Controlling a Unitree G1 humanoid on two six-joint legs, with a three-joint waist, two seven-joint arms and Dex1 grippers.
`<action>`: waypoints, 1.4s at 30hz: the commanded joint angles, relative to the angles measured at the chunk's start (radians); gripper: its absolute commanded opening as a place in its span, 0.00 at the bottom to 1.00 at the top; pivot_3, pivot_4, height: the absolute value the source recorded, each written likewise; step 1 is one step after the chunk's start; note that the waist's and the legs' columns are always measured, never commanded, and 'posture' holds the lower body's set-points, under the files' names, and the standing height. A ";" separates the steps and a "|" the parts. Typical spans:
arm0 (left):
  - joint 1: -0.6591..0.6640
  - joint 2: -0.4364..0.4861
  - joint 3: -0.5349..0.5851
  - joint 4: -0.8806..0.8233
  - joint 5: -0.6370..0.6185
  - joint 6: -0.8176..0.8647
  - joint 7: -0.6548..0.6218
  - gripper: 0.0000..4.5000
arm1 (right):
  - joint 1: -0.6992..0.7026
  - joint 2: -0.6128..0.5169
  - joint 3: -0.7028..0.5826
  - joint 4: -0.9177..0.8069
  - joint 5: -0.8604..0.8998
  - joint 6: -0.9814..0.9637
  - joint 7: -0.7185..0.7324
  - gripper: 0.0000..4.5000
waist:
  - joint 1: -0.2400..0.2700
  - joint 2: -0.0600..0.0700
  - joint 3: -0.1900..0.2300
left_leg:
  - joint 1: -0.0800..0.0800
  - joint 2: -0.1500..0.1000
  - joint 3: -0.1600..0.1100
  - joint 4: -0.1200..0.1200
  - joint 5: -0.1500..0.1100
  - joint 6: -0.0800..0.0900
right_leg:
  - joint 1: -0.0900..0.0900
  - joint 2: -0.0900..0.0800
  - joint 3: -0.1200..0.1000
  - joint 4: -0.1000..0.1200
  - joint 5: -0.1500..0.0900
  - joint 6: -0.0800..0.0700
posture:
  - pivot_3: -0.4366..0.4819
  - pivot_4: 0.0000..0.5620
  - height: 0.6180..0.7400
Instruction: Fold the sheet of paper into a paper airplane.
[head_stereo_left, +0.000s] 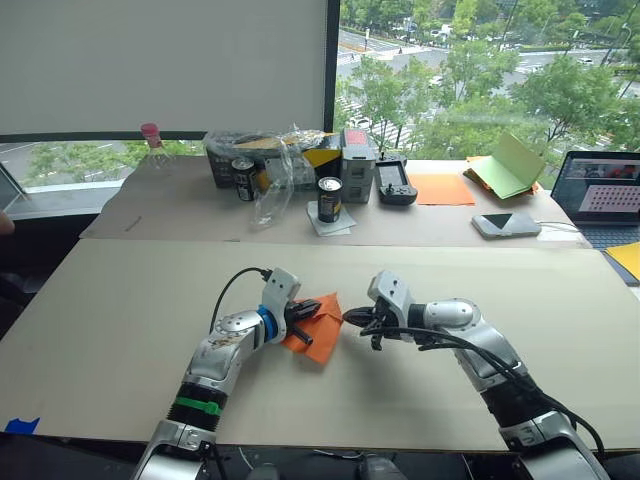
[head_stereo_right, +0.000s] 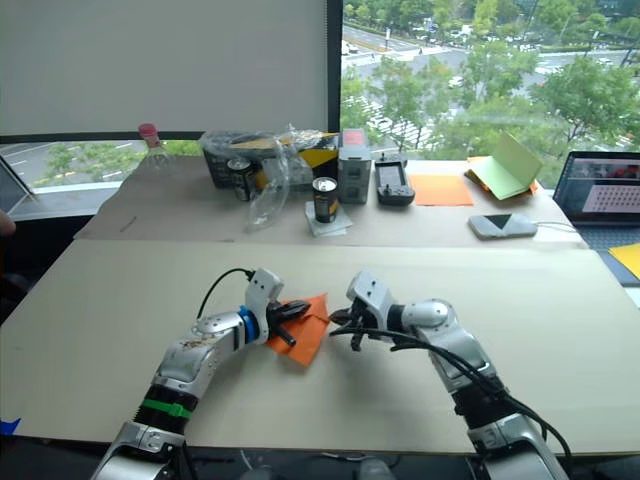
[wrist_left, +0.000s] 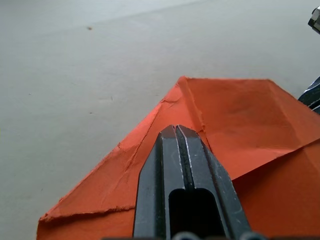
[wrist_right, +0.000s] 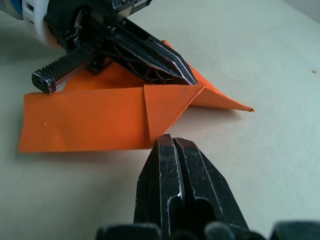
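Note:
The sheet of paper (head_stereo_left: 320, 330) is bright orange and lies on the beige table (head_stereo_left: 120, 310) between my two arms. It is folded into a pointed wedge with layered flaps, close to a paper airplane shape (wrist_right: 100, 120). My left gripper (head_stereo_left: 312, 312) is shut, its closed fingertips (wrist_left: 176, 131) resting on top of the paper near a crease. My right gripper (head_stereo_left: 350, 318) is also shut; in its wrist view the tips (wrist_right: 170, 139) sit just off the paper's near edge, opposite the left gripper (wrist_right: 187, 80).
On the far table stand two cans (head_stereo_left: 330, 198), a plastic bag with a box (head_stereo_left: 262, 160), a black controller (head_stereo_left: 396, 183), a paler orange sheet (head_stereo_left: 442, 189), a green booklet (head_stereo_left: 510, 167), a phone (head_stereo_left: 505, 225), a laptop (head_stereo_left: 605, 195) and a bottle (head_stereo_left: 153, 140).

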 joint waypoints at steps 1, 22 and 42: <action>0.024 0.015 -0.008 0.032 0.014 0.023 0.009 0.00 | -0.034 0.032 -0.025 0.007 0.025 -0.030 -0.001 0.00 | 0.000 0.000 0.000 | 0.000 0.000 0.000 0.000 0.000 0.000 | 0.000 0.000 0.000 0.000 0.000 0.000 | 0.48 0.27 0.93; -0.014 0.097 -0.036 -0.037 -0.042 0.035 -0.144 0.00 | -0.165 0.192 -0.033 0.353 -0.027 -0.182 -0.050 0.00 | 0.000 0.001 0.000 | -0.002 0.000 0.000 0.000 0.000 0.000 | -0.002 0.000 0.000 0.000 0.003 -0.005 | 0.48 0.27 0.93; 0.056 0.240 0.016 -0.096 -0.066 0.057 -0.203 0.00 | -0.238 0.257 -0.008 0.476 -0.124 -0.263 -0.048 0.00 | -0.024 0.001 0.001 | -0.001 0.001 0.000 -0.001 0.000 0.000 | -0.003 0.000 0.000 0.003 0.003 -0.005 | 0.48 0.27 0.93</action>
